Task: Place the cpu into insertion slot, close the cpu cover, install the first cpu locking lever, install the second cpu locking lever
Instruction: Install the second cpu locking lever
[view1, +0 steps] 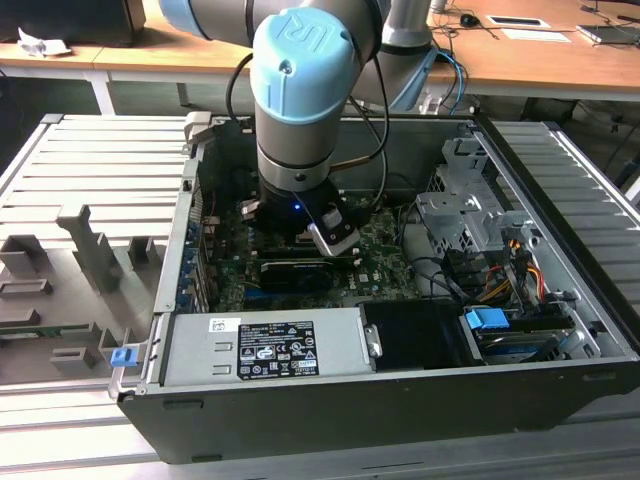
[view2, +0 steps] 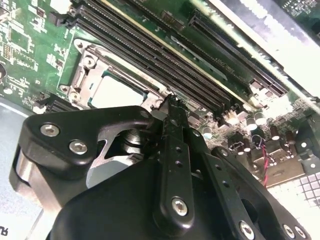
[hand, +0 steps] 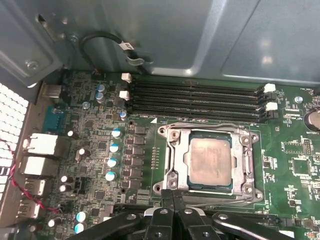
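Looking at the motherboard (hand: 280, 170), the cpu (hand: 210, 161) already sits in the insertion slot (hand: 172, 172) with the cpu cover (hand: 243, 160) down around it. The gripper (hand: 172, 197), fingertips pressed together and holding nothing, hangs at the socket's near edge, so I'd say lever stage; next needs careful downward pressure.

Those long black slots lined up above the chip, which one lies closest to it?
The memory slot at the edge of the row bordering the cpu cover lies closest to the cpu. The other three sit farther off, toward the case wall.
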